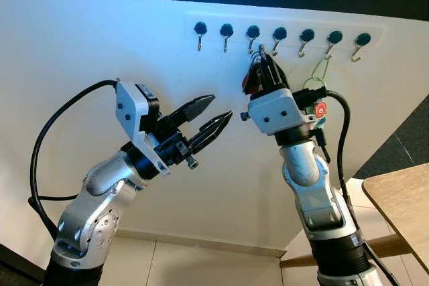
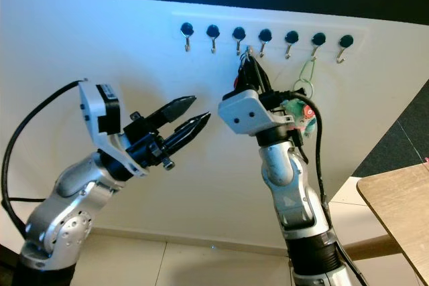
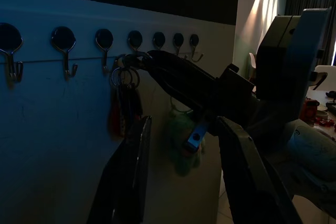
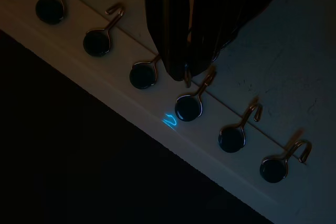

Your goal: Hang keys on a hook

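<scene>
Right hand [image 1: 262,53] pinching keys [image 3: 124,103] at hooks [image 1: 279,34], left hand [image 1: 213,116] parted

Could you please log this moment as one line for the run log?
right tool: shut on keys, at hook | left tool: open, idle | green carabiner: hanging on another hook

The two leftmost hooks [image 1: 200,33] and the rightmost hook [image 1: 360,43] hang bare, with open wall beneath them. The right gripper [image 1: 263,55] and its keys [image 1: 249,80] crowd the middle hooks, a green carabiner [image 1: 318,75] hangs further right, and a wooden table [image 1: 401,202] blocks the lower right.
</scene>
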{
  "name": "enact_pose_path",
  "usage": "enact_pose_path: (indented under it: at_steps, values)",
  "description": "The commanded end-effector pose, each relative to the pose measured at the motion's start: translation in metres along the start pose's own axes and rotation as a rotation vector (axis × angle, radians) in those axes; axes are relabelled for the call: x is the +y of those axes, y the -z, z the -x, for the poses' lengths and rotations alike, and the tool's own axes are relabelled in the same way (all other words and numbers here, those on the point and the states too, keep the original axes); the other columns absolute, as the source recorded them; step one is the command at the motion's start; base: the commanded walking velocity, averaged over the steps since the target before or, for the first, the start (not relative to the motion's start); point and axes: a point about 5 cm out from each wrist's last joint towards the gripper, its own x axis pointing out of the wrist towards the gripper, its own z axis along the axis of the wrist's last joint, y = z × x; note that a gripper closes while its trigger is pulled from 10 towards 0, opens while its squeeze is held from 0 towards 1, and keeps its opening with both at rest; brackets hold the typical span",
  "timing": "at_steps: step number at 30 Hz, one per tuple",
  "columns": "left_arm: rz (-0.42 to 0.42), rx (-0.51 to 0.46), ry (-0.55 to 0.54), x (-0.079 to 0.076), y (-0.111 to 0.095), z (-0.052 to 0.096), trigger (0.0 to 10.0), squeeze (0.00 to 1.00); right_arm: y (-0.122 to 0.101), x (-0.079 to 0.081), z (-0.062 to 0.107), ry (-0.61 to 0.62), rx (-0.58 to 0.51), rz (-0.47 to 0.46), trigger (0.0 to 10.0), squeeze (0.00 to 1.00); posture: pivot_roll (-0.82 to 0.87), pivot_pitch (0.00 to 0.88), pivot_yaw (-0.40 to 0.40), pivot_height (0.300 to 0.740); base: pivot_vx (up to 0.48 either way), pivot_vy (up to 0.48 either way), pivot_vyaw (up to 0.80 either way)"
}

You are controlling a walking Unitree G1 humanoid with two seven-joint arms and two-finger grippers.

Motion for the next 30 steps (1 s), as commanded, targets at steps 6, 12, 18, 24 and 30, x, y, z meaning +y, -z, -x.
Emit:
enact_pose_path:
  at_steps: [6, 12, 18, 24, 30]
  values:
    - [0.016, -0.004, 0.032, -0.006, -0.002, -0.003, 10.0, 0.0, -0.008, 0.006, -0.001, -0.035, -0.047, 0.035, 10.0, 0.0, 0.02, 0.09, -0.042, 0.74, 0.0, 0.0, 0.0]
    - [0.023, -0.003, 0.039, -0.007, -0.002, -0.003, 10.0, 0.0, -0.011, 0.008, 0.003, -0.056, -0.076, 0.07, 10.0, 0.0, 0.02, 0.093, -0.041, 0.74, 0.0, 0.0, 0.0]
    - [0.027, -0.007, 0.041, -0.007, -0.003, -0.003, 10.0, 0.0, -0.014, 0.01, 0.005, -0.064, -0.092, 0.096, 10.0, 0.0, 0.02, 0.088, -0.041, 0.74, 0.0, 0.0, 0.0]
    - [0.038, -0.022, 0.055, -0.01, -0.005, -0.007, 10.0, 0.0, -0.018, 0.009, 0.002, -0.068, -0.133, 0.14, 10.0, 0.0, 0.01, 0.088, -0.044, 0.74, 0.0, 0.0, 0.0]
    - [-0.005, 0.019, 0.042, -0.007, 0.0, -0.005, 10.0, 0.0, -0.021, 0.009, 0.002, -0.079, -0.159, 0.165, 10.0, 0.0, 0.01, 0.092, -0.047, 0.74, 0.0, 0.0, 0.0]
